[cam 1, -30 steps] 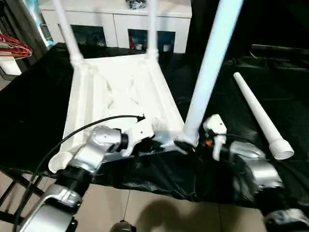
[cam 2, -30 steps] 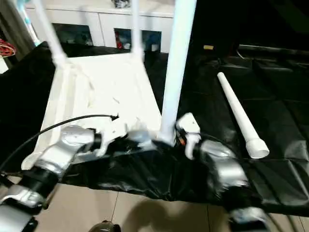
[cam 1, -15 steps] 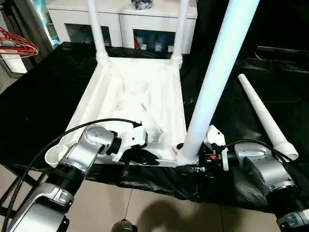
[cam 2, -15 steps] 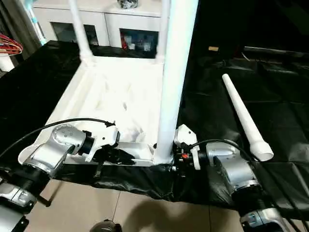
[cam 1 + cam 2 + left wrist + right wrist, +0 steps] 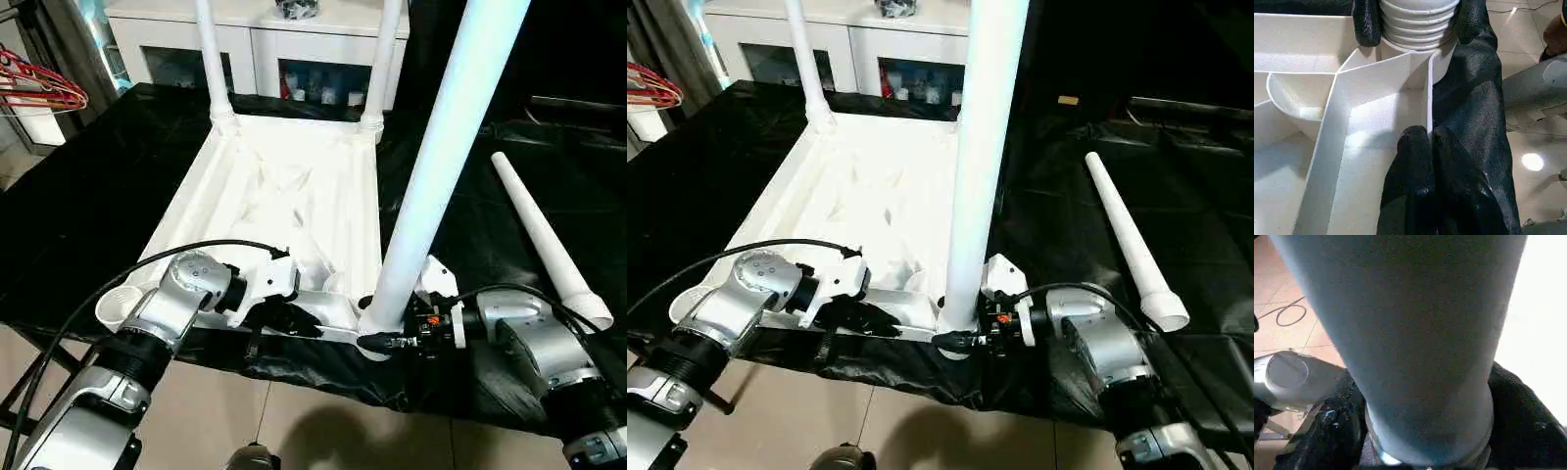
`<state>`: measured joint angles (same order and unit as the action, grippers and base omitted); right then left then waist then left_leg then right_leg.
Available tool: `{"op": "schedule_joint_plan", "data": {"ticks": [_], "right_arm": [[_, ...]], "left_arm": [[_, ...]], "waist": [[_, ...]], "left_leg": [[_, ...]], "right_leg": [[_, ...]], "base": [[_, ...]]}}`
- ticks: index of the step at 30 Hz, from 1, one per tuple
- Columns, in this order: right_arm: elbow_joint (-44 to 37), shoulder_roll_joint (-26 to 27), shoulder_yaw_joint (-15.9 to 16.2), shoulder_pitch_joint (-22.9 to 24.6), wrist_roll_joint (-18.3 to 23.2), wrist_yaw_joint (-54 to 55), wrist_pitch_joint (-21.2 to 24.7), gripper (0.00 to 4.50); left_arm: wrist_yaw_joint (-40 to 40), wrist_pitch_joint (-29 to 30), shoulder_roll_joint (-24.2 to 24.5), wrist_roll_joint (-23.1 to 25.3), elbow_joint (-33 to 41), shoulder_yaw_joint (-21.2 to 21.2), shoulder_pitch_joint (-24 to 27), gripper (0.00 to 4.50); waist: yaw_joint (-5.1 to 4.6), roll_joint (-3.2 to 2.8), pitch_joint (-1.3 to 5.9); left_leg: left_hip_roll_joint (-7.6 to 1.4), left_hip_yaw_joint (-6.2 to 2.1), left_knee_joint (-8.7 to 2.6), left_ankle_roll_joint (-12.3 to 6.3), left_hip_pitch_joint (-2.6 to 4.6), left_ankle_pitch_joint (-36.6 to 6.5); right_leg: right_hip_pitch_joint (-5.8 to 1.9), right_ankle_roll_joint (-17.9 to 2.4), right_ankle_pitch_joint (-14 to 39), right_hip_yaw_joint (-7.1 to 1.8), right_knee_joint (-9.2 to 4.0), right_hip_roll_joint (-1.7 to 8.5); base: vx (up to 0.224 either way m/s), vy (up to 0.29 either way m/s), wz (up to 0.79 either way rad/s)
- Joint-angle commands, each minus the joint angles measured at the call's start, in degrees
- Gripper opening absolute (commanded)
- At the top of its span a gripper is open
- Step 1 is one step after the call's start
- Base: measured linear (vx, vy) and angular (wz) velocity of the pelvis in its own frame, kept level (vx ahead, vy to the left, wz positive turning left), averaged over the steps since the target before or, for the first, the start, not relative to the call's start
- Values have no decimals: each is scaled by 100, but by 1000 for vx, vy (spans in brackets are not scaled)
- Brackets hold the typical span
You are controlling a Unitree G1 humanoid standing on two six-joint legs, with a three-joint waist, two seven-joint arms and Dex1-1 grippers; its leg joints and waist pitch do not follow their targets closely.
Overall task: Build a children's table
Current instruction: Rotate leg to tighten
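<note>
The white tabletop lies upside down on a black cloth. Two legs stand in its far corner sockets. A third leg stands upright in the near right socket. My right gripper is closed around its ribbed base, and its fingers sit on either side of the base in the left wrist view. My left gripper is shut on a thin rib of the tabletop's near rim. The near left socket is empty. A fourth leg lies loose at the right.
A white cabinet with glass doors stands behind the table. Red hangers hang at the far left. The black cloth drapes over the front edge just below my grippers, with tiled floor beneath.
The camera has shifted and steadied. My right gripper's fingers have closed in on the base of the near leg. The left gripper keeps its hold on the rim.
</note>
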<state>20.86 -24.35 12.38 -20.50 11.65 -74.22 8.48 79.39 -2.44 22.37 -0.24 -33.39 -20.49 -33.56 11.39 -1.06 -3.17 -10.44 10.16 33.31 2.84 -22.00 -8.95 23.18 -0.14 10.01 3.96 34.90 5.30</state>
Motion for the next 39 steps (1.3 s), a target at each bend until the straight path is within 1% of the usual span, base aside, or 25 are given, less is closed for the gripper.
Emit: {"op": "schedule_joint_plan", "data": {"ticks": [1, 3, 4, 6, 7, 9, 10, 11, 13, 15, 17, 18, 21, 22, 23, 24, 26, 27, 31, 33, 34, 36, 37, 38, 39], "right_arm": [[12, 227, 79, 99, 77, 227, 73, 280], [95, 357, -52, 98, 131, 477, 140, 280], [152, 454, -142, 98, 157, 657, 128, 280], [293, 673, -310, 102, 131, 1132, 15, 279], [377, 777, -378, 95, 103, 1373, -19, 279], [545, 969, -482, 77, -2, 1847, -138, 279], [636, 1078, -536, 61, -69, 2121, -141, 279], [745, 1187, -581, 31, -171, 2449, -167, 279], [939, 1404, -679, -25, -308, 3016, -208, 279], [1162, 1632, -755, -98, -474, 3633, -292, 279], [1273, 1718, -818, -146, -483, 3871, -289, 279], [1452, 1848, -891, -217, -529, 4215, -378, 279], [1622, 2011, -986, -304, -540, 4548, -533, 279], [1640, 2034, -1007, -318, -528, 4580, -550, 313], [1641, 2042, -1014, -320, -525, 4583, -559, 334], [1642, 2075, -1043, -329, -507, 4583, -593, 348], [1603, 2078, -1071, -317, -433, 4466, -565, 354], [1592, 2047, -1050, -309, -472, 4471, -594, 383], [1561, 1955, -988, -287, -548, 4420, -682, 396], [1486, 1840, -919, -252, -525, 4196, -742, 396], [1315, 1694, -827, -184, -470, 3826, -733, 396], [1155, 1572, -757, -121, -424, 3535, -696, 396], [963, 1409, -681, -47, -357, 3154, -651, 396], [906, 1359, -660, -26, -334, 3042, -636, 396], [820, 1284, -636, 8, -299, 2861, -612, 396]], "left_arm": [[-439, 48, -120, -22, 16, 178, -144, 0], [-554, 115, -154, -23, 41, 212, -137, 0], [-645, 183, -179, -7, 61, 225, -134, 0], [-910, 378, -268, 38, 99, 261, -129, 0], [-1047, 461, -326, 52, 109, 285, -133, 0], [-1252, 642, -445, 50, 157, 320, -132, 0], [-1381, 699, -498, 92, 186, 317, -128, 0], [-1537, 790, -564, 137, 212, 318, -127, 0], [-1890, 952, -702, 227, 264, 318, -124, 0], [-2306, 1132, -883, 324, 356, 313, -104, 0], [-2509, 1193, -978, 367, 382, 329, -91, 0], [-2778, 1293, -1143, 412, 454, 354, -54, 0], [-3009, 1305, -1384, 424, 541, 320, 35, 0], [-3033, 1294, -1404, 438, 551, 294, 48, 0], [-3041, 1298, -1411, 443, 561, 283, 55, 0], [-3072, 1316, -1439, 468, 607, 233, 84, 0], [-3041, 1268, -1430, 504, 620, 167, 100, 0], [-3019, 1225, -1408, 516, 604, 151, 109, 0], [-2903, 1138, -1337, 510, 614, 134, 136, 0], [-2695, 1006, -1232, 475, 671, 112, 182, 0], [-2465, 959, -1101, 431, 722, 96, 221, 0], [-2297, 934, -1000, 401, 739, 88, 231, 0], [-2094, 852, -867, 378, 733, 75, 226, 0], [-2036, 813, -825, 375, 725, 71, 221, 0], [-1945, 745, -758, 373, 710, 63, 210, 0]], "waist": [[-29, 9, 389], [-49, 11, 372], [-55, 11, 367], [-110, 9, 355], [-125, 7, 357], [-227, 17, 348], [-242, 16, 348], [-279, 6, 354], [-343, 15, 354], [-368, 13, 348], [-379, 6, 347], [-386, 8, 355], [-398, 1, 369], [-398, 7, 367], [-396, 7, 370], [-388, 7, 372], [-389, 6, 369], [-388, -10, 366], [-388, -20, 372], [-381, -17, 381], [-377, -40, 390], [-356, -21, 403], [-348, 8, 406], [-321, -4, 427], [-322, -12, 427]], "left_leg": [[-315, -104, -436, -38, 125, -1966], [-311, -116, -452, 23, 125, -2105], [-308, -126, -455, 68, 144, -2217], [-311, -150, -477, 153, 144, -2347], [-309, -151, -477, 173, 151, -2383], [-292, -158, -482, 219, 141, -2447], [-286, -165, -483, 217, 137, -2447], [-284, -165, -486, 228, 132, -2411], [-275, -156, -482, 199, 126, -2347], [-270, -150, -479, 202, 137, -2343], [-259, -151, -480, 204, 130, -2319], [-265, -146, -478, 177, 150, -2309], [-269, -139, -483, 168, 139, -2255], [-262, -134, -481, 147, 132, -2220], [-258, -132, -483, 126, 128, -2190], [-251, -121, -479, 68, 116, -2123], [-253, -119, -481, 38, 116, -2104], [-252, -121, -484, 42, 114, -2118], [-257, -127, -494, 71, 125, -2169], [-263, -126, -494, 49, 120, -2126], [-263, -122, -491, 26, 122, -2051], [-257, -105, -474, -62, 112, -1875], [-262, -98, -466, -95, 108, -1789], [-258, -98, -447, -187, 99, -1596], [-266, -87, -437, -246, 92, -1475]], "right_leg": [[-226, -1211, 1646, -259, -435, 391], [-222, -1133, 1962, -258, -461, 406], [-208, -1071, 2207, -255, -484, 416], [-196, -992, 2414, -252, -505, 425], [-192, -984, 2447, -250, -513, 429], [-187, -968, 2496, -246, -526, 434], [-196, -952, 2530, -241, -531, 435], [-192, -943, 2501, -244, -526, 429], [-199, -949, 2401, -247, -527, 415], [-185, -963, 2410, -248, -537, 417], [-199, -933, 2457, -243, -543, 410], [-189, -917, 2391, -249, -551, 399], [-199, -966, 2082, -250, -530, 382], [-204, -967, 2017, -251, -529, 374], [-213, -968, 1964, -250, -524, 369], [-222, -970, 1881, -256, -523, 372], [-225, -962, 1885, -255, -527, 369], [-223, -950, 1926, -255, -534, 367], [-218, -931, 1957, -251, -536, 364], [-235, -952, 1798, -252, -527, 364], [-241, -989, 1630, -256, -509, 361], [-262, -1047, 1329, -252, -490, 347], [-269, -1061, 1222, -254, -481, 346], [-289, -1109, 977, -247, -445, 346], [-281, -1182, 763, -243, -419, 333]], "base": [[0, 0, 0], [0, 0, 0], [0, 0, 0], [0, 0, 0], [0, 0, 0], [0, 0, 0], [0, 0, 0], [0, 0, 0], [0, 0, 0], [0, 0, 0], [0, 0, 0], [0, 0, 0], [0, 0, 0], [0, 0, 0], [0, 0, 0], [0, 0, 0], [0, 0, 0], [0, 0, 0], [0, 0, 0], [0, 0, 0], [0, 0, 0], [0, 0, 0], [0, 0, 0], [0, 0, 0], [0, 0, 0]]}}
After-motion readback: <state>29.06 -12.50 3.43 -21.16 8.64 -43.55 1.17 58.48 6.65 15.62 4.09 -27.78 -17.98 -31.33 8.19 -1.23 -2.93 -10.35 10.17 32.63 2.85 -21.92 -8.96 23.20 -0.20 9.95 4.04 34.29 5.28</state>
